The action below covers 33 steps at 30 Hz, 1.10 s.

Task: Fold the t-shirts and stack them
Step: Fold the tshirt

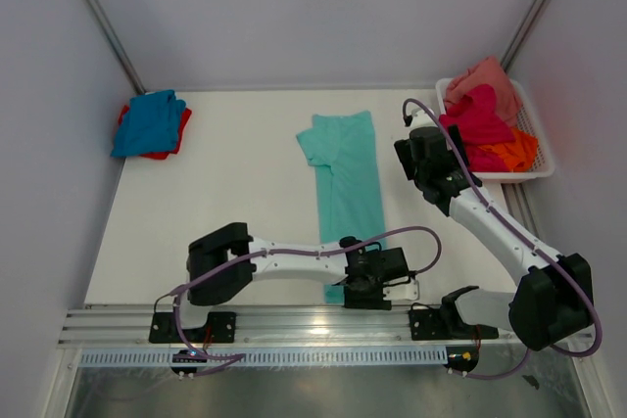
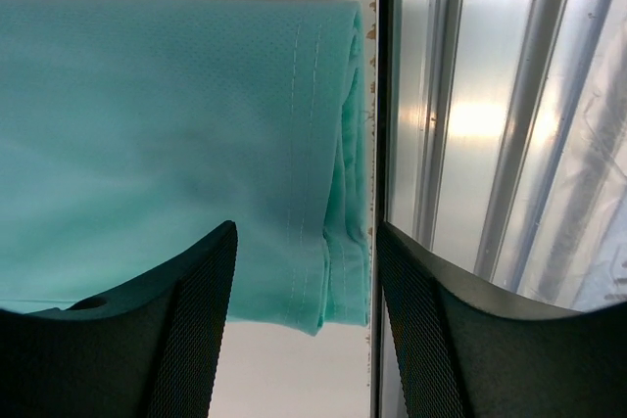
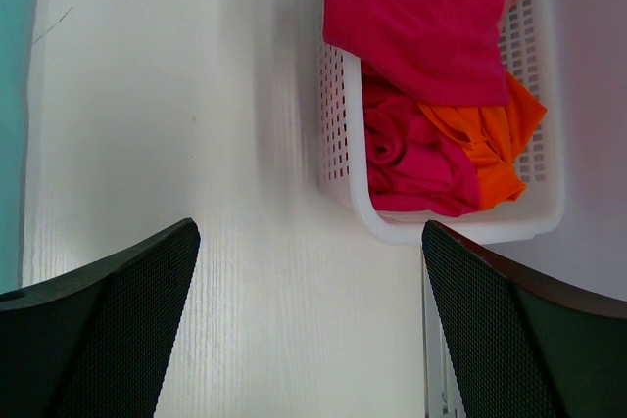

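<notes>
Currently my left tool (image 2: 307,234) sits open, jaws straddling the near hem of the mint-teal t-shirt (image 1: 343,178), which lies as a long folded strip in the middle of the bench (image 1: 235,193). My right tool (image 3: 310,232) hangs wide open over the bench between that shirt and the white basket (image 3: 338,144), which holds a magenta tee (image 3: 421,17), an orange tee (image 3: 490,144) and a salmon pink tee (image 1: 487,77). The blue tee (image 1: 147,122) lies on the red tee (image 1: 180,134) in the far-left corner.

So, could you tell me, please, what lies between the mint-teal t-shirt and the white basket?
Only bare white table, as the right wrist view shows; the open right gripper hangs over that stretch.
</notes>
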{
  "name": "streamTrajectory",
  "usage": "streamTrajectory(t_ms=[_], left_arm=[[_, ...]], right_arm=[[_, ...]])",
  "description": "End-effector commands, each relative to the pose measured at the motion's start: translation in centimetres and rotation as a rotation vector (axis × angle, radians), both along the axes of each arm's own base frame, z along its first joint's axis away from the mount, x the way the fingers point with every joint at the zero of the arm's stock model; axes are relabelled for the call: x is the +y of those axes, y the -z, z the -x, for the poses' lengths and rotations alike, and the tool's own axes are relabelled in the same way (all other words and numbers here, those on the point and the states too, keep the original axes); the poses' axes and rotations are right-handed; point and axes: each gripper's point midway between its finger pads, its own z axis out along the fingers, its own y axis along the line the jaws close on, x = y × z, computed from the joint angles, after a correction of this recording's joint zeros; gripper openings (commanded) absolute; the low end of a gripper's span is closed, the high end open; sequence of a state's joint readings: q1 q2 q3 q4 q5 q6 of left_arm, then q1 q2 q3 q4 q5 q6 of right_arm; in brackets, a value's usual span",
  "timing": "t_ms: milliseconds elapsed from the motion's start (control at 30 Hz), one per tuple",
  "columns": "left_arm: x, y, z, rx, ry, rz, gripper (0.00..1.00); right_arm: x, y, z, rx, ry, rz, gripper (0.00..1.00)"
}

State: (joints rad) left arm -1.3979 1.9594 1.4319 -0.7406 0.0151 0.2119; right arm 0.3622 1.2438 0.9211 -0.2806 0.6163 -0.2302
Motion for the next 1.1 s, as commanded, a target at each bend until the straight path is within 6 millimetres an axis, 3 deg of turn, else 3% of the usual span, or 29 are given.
streamTrajectory(t_ms=[0,600,833,1067], left_arm=[[-0.7,0.7,-0.8,-0.087,-0.033,0.011,0.61],[-0.9,2.3,0.0,-0.099,-0.024,-0.032,0.58],[-1.1,1.8,0.1,-0.095,-0.022,-0.028,0.14],[-1.2,1.6,-0.2,-0.105,-0.023,-0.025,0.13]], right_arm=[[-0.2,-1.4,-0.7,-0.059,0.020,-0.017,0.99],[-0.2,-1.5,-0.6,-0.061,0.017,-0.023,0.99],[-0.1,-1.5,-0.6,-0.060,0.012,-0.025,0.99],[-0.1,-1.5,-0.5,-0.060,0.012,-0.028,0.99]])
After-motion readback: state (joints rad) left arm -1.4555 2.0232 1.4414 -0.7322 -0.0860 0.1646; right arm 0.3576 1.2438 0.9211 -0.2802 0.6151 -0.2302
